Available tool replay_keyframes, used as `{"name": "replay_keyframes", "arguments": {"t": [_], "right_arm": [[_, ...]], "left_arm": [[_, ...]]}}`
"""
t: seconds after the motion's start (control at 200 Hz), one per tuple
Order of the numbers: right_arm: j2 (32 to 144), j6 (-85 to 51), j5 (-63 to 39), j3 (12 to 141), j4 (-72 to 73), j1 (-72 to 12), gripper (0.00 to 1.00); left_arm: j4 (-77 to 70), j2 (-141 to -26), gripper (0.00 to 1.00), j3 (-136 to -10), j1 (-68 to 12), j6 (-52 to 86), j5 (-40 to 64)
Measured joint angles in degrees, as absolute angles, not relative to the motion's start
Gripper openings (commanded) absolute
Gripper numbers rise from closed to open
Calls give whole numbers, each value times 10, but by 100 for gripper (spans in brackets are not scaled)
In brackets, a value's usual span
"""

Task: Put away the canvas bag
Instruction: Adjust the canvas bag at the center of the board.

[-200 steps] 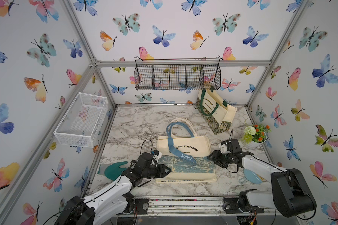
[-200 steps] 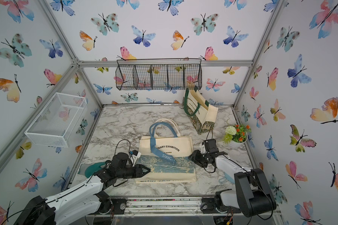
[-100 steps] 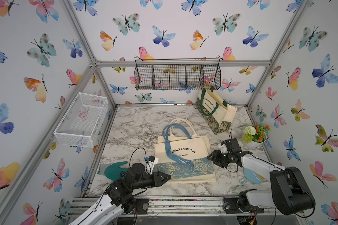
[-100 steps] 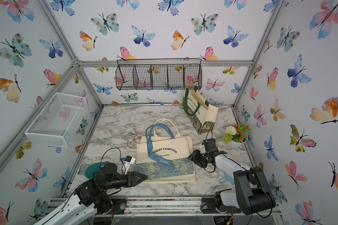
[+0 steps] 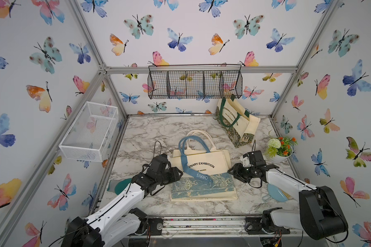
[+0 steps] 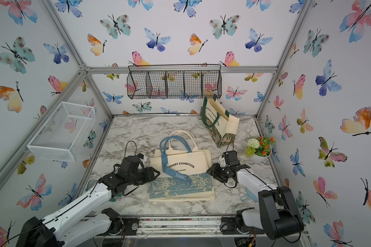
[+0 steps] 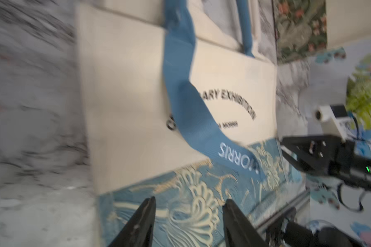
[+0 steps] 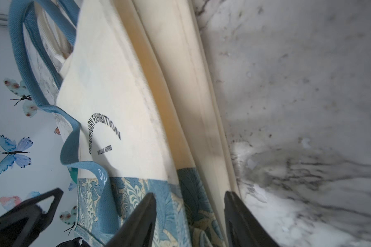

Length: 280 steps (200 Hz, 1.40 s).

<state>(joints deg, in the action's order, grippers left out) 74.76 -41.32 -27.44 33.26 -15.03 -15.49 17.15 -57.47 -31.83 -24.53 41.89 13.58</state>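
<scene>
Since half a second ago the left gripper has risen a little and shifted toward the back wall along the left edge of the cream canvas tote bag with a blue floral band. The right gripper has kept its post at the opposite edge. That bag lies flat in the middle of the marble table, mouth toward the back wall, one of its blue handles draped across the printed face. We judge the flanking stance to be preparation for a two-sided lift, which would keep the limp cloth from folding. Both pincers stand parted and hold nothing. The left one's fingers hover over the floral band, and the right one's straddle the side folds, contact uncertain.

We count two arms and two wall baskets: one black wire basket with five compartments and one white mesh basket. We also count one potted plant and one green-handled tote standing at the back right. A pair of cream handles beneath the blue ones hints at a second flat bag, but we cannot be sure.
</scene>
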Motion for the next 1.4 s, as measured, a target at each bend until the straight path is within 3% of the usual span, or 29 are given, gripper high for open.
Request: {"name": "replay_keyframes", "arguments": {"t": [0.115,0.295,0.365,0.445,0.506,1.401], "right_arm": [[748,-410,-275,337,-149,-155,55],[750,-411,-277,325,-137,-155,55],[752,-411,-278,318,-134,-155,55],[752,-411,-281,313,-131,-155,55],[752,-411,-282,311,-130,-155,55],[763,-411,-294,305,-106,-157,55]], "left_arm": [[153,-590,55,-318,-131,393,129],[88,-671,50,-322,-86,369,156],[58,-716,37,-326,-83,368,180],[27,-766,11,-336,-83,370,203],[14,-792,0,-346,-83,372,214],[22,-914,0,-404,-125,363,140]]}}
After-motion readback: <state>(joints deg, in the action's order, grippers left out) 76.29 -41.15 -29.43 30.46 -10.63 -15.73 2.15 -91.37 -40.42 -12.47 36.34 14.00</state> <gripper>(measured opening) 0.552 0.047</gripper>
